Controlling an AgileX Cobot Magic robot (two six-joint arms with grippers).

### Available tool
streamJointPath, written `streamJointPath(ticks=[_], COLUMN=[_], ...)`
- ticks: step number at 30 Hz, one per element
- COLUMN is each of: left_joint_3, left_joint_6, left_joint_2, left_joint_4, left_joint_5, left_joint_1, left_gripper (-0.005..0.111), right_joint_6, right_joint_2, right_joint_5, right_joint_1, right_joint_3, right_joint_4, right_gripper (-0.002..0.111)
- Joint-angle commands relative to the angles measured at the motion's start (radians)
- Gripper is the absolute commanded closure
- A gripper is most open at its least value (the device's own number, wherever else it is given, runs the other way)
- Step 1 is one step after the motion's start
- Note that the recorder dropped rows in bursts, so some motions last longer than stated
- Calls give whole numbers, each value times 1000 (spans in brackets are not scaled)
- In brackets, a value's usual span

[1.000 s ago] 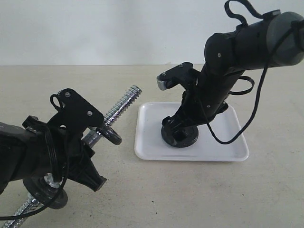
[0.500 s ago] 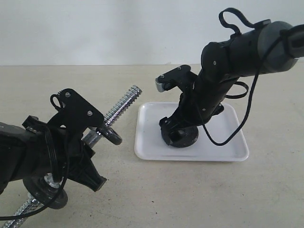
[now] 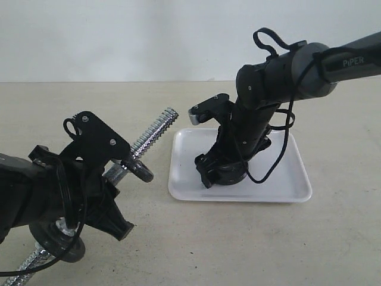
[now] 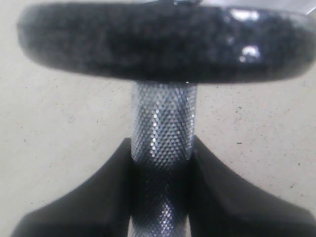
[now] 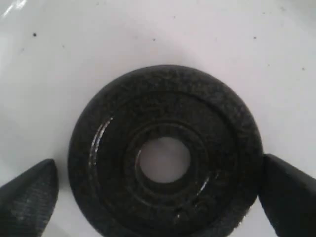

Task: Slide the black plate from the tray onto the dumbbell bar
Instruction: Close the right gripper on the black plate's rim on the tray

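Note:
The black plate lies flat on the white tray, its central hole showing the tray beneath. My right gripper is open and straddles it, one fingertip a little off its rim and the other close against the opposite rim. In the exterior view the right gripper hides most of the plate. My left gripper is shut on the knurled middle of the dumbbell bar. The bar is held tilted above the table, its threaded end pointing toward the tray.
Another black disc sits on the bar's lower end near the front left; the left wrist view shows a different disc just beyond the fingers, toward the threaded end. A cable loops off the right arm over the tray. Beige tabletop surrounds the tray.
My right arm has swung to the left and its gripper has shifted left over the plate. The left arm and the bar have not moved.

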Motion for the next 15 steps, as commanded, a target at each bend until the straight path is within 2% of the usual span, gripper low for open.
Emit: streamJointPath(ticks=[1,5,15], left_joint_3=[-34,-34,-34], left_joint_6=[-7,-7,-7], left_joint_2=[-45,-45,-45], left_joint_4=[73,73,73], left_joint_5=[5,-2,0], left_joint_1=[0,0,0], left_gripper=[102,102,102], right_joint_6=[-2,-2,-2], right_joint_2=[41,71,93], right_joint_5=[-34,-60,72], right_joint_1=[-1,-1,-1], right_joint_3=[-3,-16,-43], right_joint_4=[-9,-11,-93], right_gripper=[9,9,9])
